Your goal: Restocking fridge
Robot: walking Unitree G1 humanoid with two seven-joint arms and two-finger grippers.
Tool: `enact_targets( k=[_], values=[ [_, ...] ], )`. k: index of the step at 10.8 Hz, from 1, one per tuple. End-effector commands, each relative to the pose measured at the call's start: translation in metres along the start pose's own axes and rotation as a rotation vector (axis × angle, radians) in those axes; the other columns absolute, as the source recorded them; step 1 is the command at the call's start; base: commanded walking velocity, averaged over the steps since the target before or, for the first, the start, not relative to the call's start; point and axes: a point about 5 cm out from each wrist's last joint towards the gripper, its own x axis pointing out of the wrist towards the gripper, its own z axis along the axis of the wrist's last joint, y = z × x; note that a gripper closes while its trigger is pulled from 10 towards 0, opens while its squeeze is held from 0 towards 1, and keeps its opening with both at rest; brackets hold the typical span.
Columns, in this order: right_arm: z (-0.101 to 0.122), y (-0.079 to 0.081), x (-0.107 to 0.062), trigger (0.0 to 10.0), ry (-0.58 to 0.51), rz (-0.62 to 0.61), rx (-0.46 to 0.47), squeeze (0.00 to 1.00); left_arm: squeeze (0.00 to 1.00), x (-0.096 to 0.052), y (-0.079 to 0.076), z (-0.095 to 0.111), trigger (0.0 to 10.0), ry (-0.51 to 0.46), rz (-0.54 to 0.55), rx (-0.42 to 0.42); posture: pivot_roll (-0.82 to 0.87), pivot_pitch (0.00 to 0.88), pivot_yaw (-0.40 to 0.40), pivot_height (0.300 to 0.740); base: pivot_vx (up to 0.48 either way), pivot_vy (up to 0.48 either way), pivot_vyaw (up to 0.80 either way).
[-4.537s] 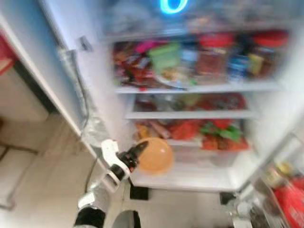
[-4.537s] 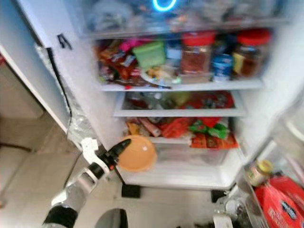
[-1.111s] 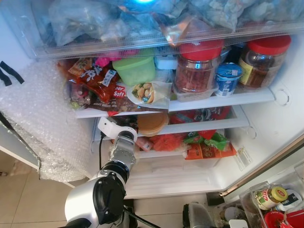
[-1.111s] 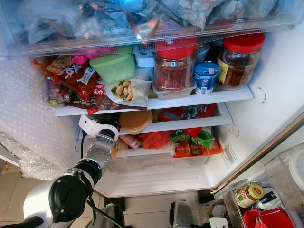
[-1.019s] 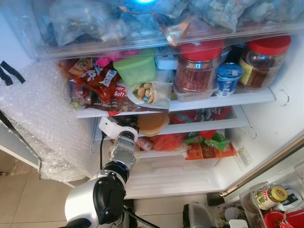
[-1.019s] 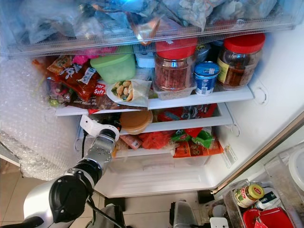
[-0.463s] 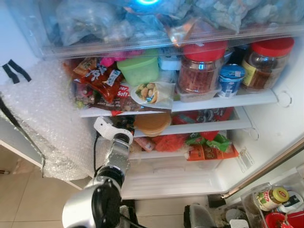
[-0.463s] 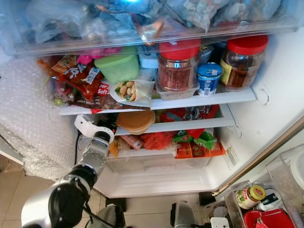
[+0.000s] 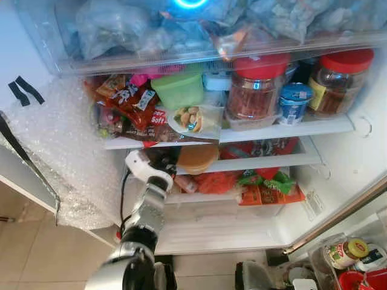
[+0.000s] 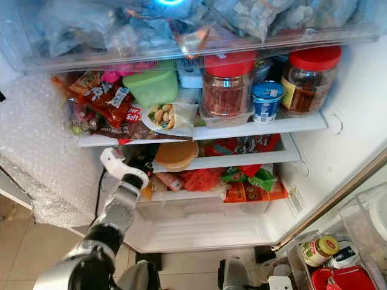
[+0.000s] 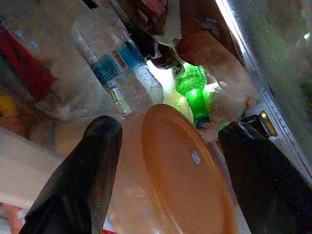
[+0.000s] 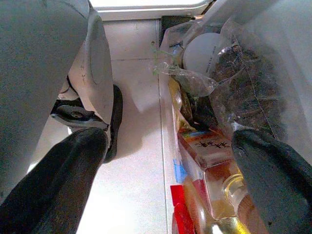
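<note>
The fridge (image 9: 338, 163) stands open, and the left tool (image 11: 165, 161) reaches into the left end of its second shelf (image 10: 242, 158), directly below the upper shelf (image 10: 254, 128). The task's thing is an orange container (image 10: 175, 154): round, shallow, of translucent pale orange plastic, closed with a flat, deeper orange lid (image 11: 183, 170) that carries a small white sticker. It sits at the front of the second shelf with its edge overhanging the shelf lip. In the left wrist view the two black fingers (image 11: 83, 175) stand wide apart, one on each side of the container; whether they touch its wall cannot be determined. Behind the container lie a clear water bottle (image 11: 119, 68) with a blue label and a green bottle (image 11: 192, 90), lit from behind. The upper shelf carries red snack packets (image 9: 130, 106), a green tub (image 9: 178, 89), a wrapped roll (image 9: 193, 118), two red-lidded jars (image 9: 257, 90) and a blue-topped yogurt cup (image 9: 294, 101). Below the container, red and green packets (image 10: 248, 178) fill the next level. Bubble wrap (image 9: 57, 151) covers the left wall. The right tool (image 12: 170, 161) hangs idle beside the door bins, fingers wide apart and holding nothing, above a tiled floor (image 12: 136, 126).
</note>
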Motion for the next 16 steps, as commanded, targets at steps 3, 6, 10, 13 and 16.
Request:
enact_targets(
  k=[3,6,10,13,16],
  values=[
    [0.004,0.008,0.001,10.0,-0.009,0.022,0.005,0.00,0.00,-0.017,0.006,-0.002,10.0,0.018,0.027,-0.004,-0.17,0.068,0.116,0.650,0.000,0.000,0.00],
    [0.005,0.008,0.002,10.0,-0.011,0.024,-0.001,0.00,0.00,-0.034,0.003,-0.011,10.0,0.098,0.021,-0.043,-0.16,0.065,0.117,0.650,0.000,0.000,0.00],
    [0.006,0.008,0.002,10.0,-0.013,0.022,-0.002,0.00,0.00,-0.045,-0.012,-0.026,10.0,0.218,-0.021,-0.086,-0.17,0.063,0.119,0.650,0.000,0.000,0.00],
    [0.006,0.009,0.002,10.0,-0.010,0.024,-0.006,0.00,0.00,-0.046,-0.012,-0.034,10.0,0.268,0.022,-0.150,-0.16,0.065,0.118,0.650,0.000,0.000,0.00],
    [0.006,0.008,0.002,10.0,-0.009,0.021,-0.009,0.00,0.00,-0.044,-0.014,-0.042,10.0,0.313,0.035,-0.189,-0.17,0.063,0.120,0.650,0.000,0.000,0.00]
  ],
)
